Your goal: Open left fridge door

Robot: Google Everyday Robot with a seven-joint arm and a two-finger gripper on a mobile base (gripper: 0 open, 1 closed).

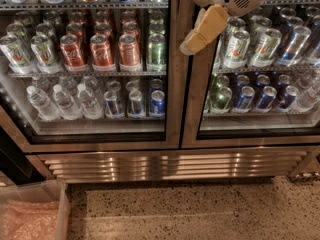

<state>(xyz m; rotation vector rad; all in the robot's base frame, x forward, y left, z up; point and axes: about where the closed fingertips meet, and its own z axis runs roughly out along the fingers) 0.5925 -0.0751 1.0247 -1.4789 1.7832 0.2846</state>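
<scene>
The fridge (170, 161) is a two-door steel cooler with glass fronts and a louvred base grille. The left fridge door (100, 69) is shut; red soda cans and clear water bottles show through its glass. The right door (260, 69) shows green-white and blue cans. My gripper (192, 41) hangs from the white arm at the top right, its tan fingers (207, 26) pointing down-left in front of the centre steel frame between the two doors. It holds nothing that I can see.
A clear bin (32, 211) with pink plastic inside stands on the floor at the lower left, in front of the left door's base. Speckled floor (190, 214) runs along the fridge front. A dark gap lies at the fridge's left side.
</scene>
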